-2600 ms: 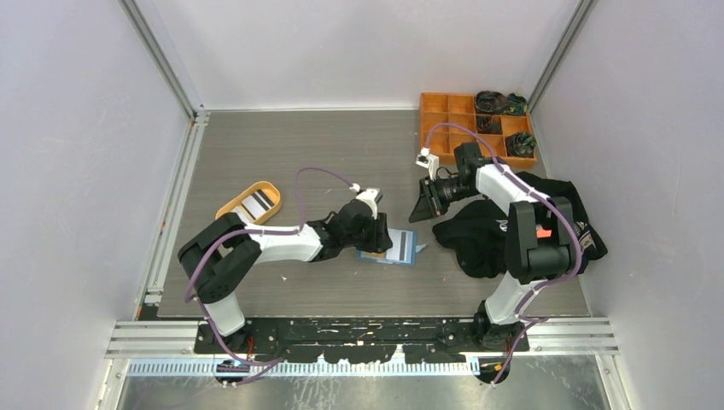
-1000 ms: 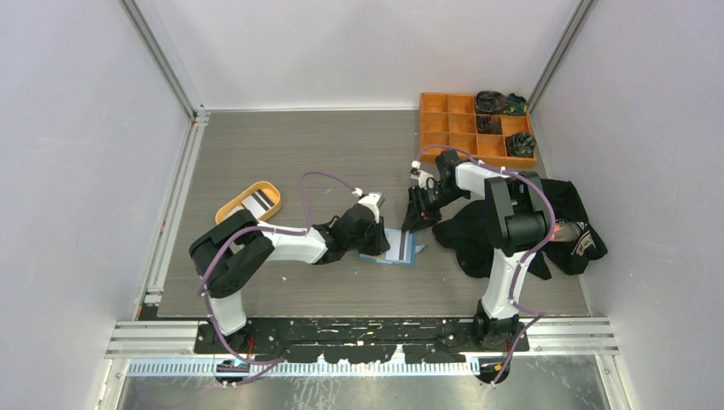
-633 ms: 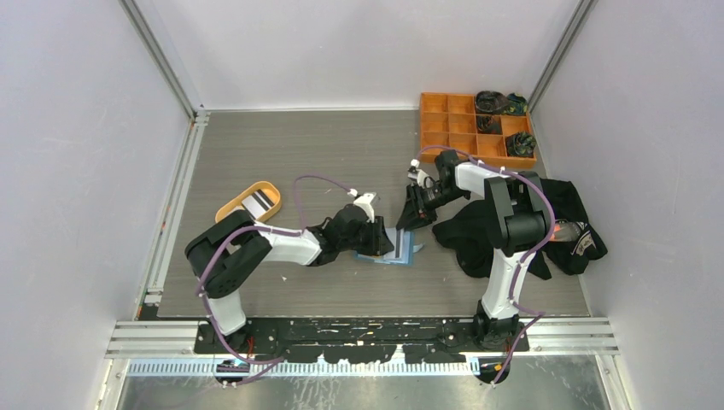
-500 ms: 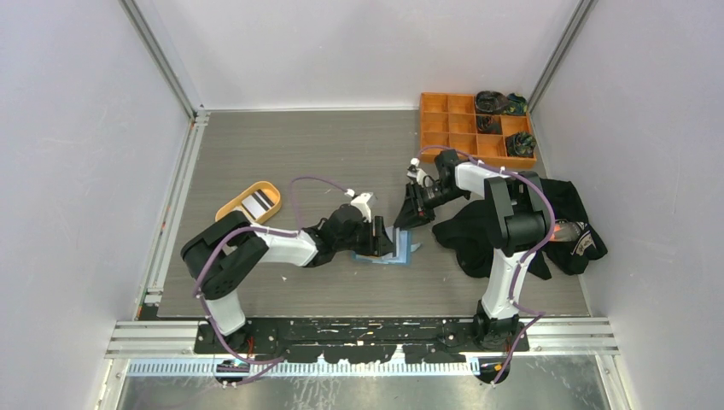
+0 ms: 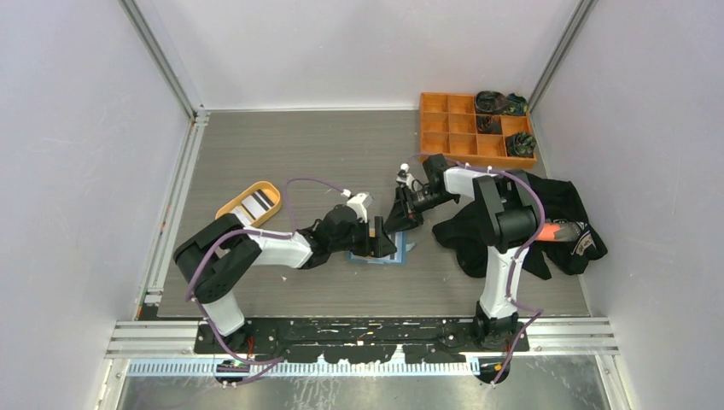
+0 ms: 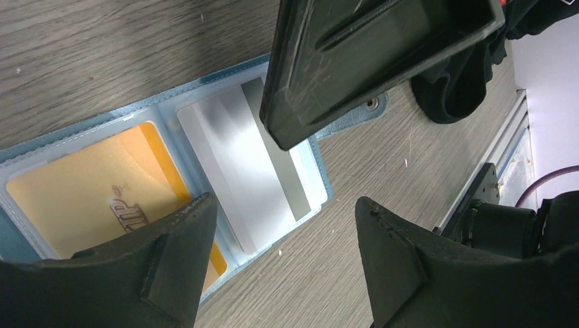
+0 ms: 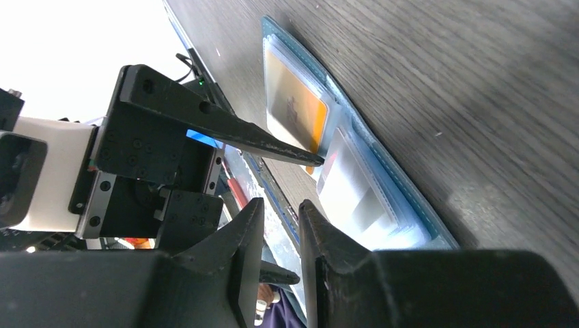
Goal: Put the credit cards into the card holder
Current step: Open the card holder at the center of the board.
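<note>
The card holder (image 5: 399, 257) lies open on the table, a blue wallet (image 6: 319, 179) with clear pockets. One pocket holds an orange card (image 6: 82, 191). A white credit card with a grey stripe (image 6: 239, 171) sits in the pocket beside it. My left gripper (image 5: 383, 243) hovers low over the wallet's near edge, open (image 6: 283, 229), with nothing between its fingers. The right gripper (image 5: 395, 224) comes in from the far side, and its fingers (image 6: 355, 68) hang over the wallet's tab corner. Its jaws (image 7: 281, 205) stand a narrow gap apart, with nothing in them. Another striped credit card (image 5: 259, 202) lies in the oval tray.
An orange oval tray (image 5: 236, 205) sits at the left of the table. An orange compartment box (image 5: 452, 128) stands at the back right, with dark items in some cells. A black cloth (image 5: 478, 235) lies heaped by the right arm.
My left gripper has opened over the wallet and let go of the white striped card. The right gripper has moved left, closer to the wallet's far edge.
</note>
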`<state>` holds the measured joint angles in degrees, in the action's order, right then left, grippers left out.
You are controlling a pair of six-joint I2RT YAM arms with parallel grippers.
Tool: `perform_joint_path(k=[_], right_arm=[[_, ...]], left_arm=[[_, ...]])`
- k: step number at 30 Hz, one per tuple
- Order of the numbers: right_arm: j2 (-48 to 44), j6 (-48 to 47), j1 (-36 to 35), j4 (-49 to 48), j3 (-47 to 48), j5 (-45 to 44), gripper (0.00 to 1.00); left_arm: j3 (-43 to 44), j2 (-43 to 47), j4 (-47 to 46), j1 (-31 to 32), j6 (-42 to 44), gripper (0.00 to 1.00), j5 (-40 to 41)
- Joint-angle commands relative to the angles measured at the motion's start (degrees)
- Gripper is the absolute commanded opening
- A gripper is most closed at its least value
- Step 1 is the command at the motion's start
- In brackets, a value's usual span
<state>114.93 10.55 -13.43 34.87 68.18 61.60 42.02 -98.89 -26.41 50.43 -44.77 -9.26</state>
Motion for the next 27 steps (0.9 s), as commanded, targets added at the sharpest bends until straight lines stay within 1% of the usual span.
perform_joint_path(k=[1, 3, 5, 9, 13, 19, 27], right_arm=[[-1.07, -1.48, -0.41, 2.20, 1.62, -2.18, 0.31], [-3.96, -2.72, 0.08, 2.69, 1.88, -7.02, 0.32], [-6.92, -1.40, 0.81, 0.11, -0.17, -11.70, 0.33], [-8.98, 0.15, 1.22, -1.29, -1.86, -16.33, 0.33], [-7.57, 0.90, 1.27, -0.65, -1.89, -17.28, 0.33], [-4.94, 1.31, 1.13, -0.25, -1.85, -17.43, 0.33], [-3.53, 3.05, 0.33, -1.49, -2.17, -13.07, 0.32]], left_arm=[[-0.18, 2.72, 2.15, -0.51, 1.48, 0.74, 1.89], [0.02, 3.15, 3.63, -0.51, 1.81, 0.69, 2.87], [0.51, 3.07, 4.82, -0.47, 2.04, 0.63, 3.42], [1.75, 1.50, 5.67, -0.60, 2.16, 0.57, 3.17], [2.64, 0.06, 5.74, -0.55, 1.89, 0.53, 2.63], [2.98, -0.88, 5.86, -0.68, 1.67, 0.52, 2.62], [3.15, -1.63, 5.24, -0.74, 1.44, 0.52, 1.75]])
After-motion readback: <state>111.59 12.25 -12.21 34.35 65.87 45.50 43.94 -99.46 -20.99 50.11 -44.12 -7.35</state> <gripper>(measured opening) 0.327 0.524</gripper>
